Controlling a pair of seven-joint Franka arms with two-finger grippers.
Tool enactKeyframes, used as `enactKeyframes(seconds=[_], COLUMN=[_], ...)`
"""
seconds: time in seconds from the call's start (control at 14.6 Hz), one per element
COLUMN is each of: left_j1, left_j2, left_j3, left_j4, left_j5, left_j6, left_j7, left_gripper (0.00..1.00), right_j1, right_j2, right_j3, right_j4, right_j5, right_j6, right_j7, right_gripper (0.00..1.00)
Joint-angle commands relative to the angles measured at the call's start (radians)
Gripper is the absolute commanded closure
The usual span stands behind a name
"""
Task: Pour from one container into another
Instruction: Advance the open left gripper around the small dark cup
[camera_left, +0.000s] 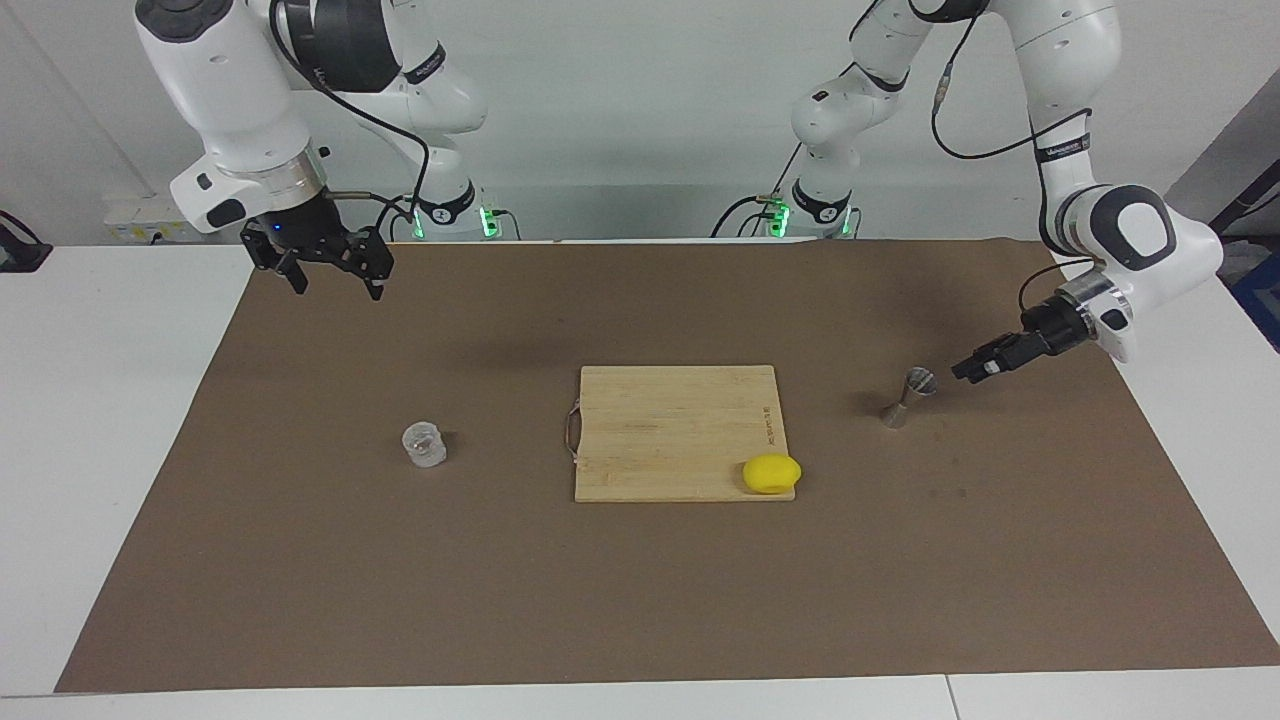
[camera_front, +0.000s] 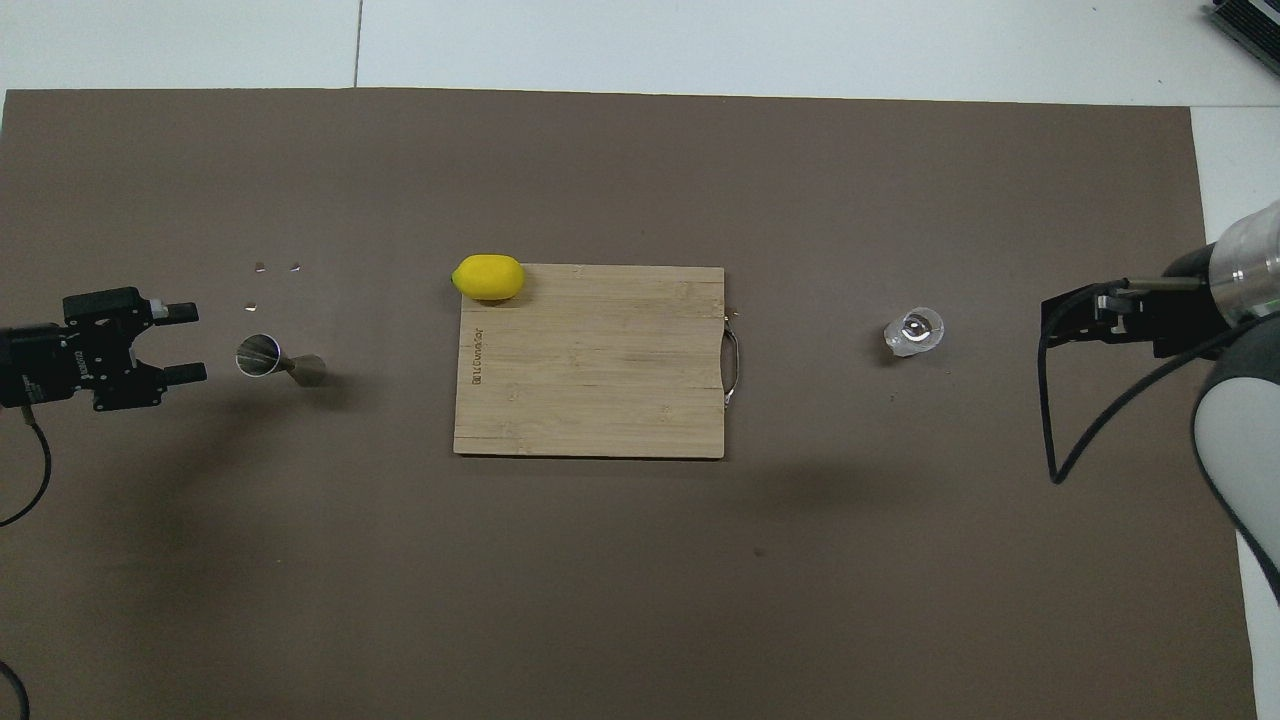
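I work in a robotics lab, not a kitchen: my two white arms (camera_left: 250, 110) are bolted at the edge of a plain white table (camera_left: 100, 400) against a bare pale wall, with black cables (camera_left: 400, 120) looping off them and green status lights (camera_left: 487, 220) glowing at the bases. A brown paper sheet (camera_left: 400, 580) is spread over the tabletop as a work surface, and on it sits only a sparse staged set of props, a bamboo cutting board (camera_left: 670, 430) with a lemon (camera_left: 771, 473) at its corner, a metal jigger and a small clear cup. Equipment pokes in at the table's edges (camera_front: 1245, 15).
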Motion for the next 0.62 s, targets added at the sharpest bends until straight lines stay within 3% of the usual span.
enactKeyframes(seconds=[0.0,0.55], left_j1=[0.024,0.039], left_j2=[0.021,0.056], left_j3=[-0.004,-0.006], left_j4=[0.035,0.048], left_j5=[-0.019,-0.033], left_j6=[-0.061,-0.146], left_j7=[0.14,0.385], left_gripper=[0.0,0.0], right_j1=[-0.011,-0.011], right_j2=[-0.019,-0.021], right_j3=[0.006,0.006], right_j4=[-0.024,-0.027], right_j5=[-0.001,-0.001], right_j6=[0.01,0.009], right_j7=[0.004,0.004], right_gripper=[0.0,0.0])
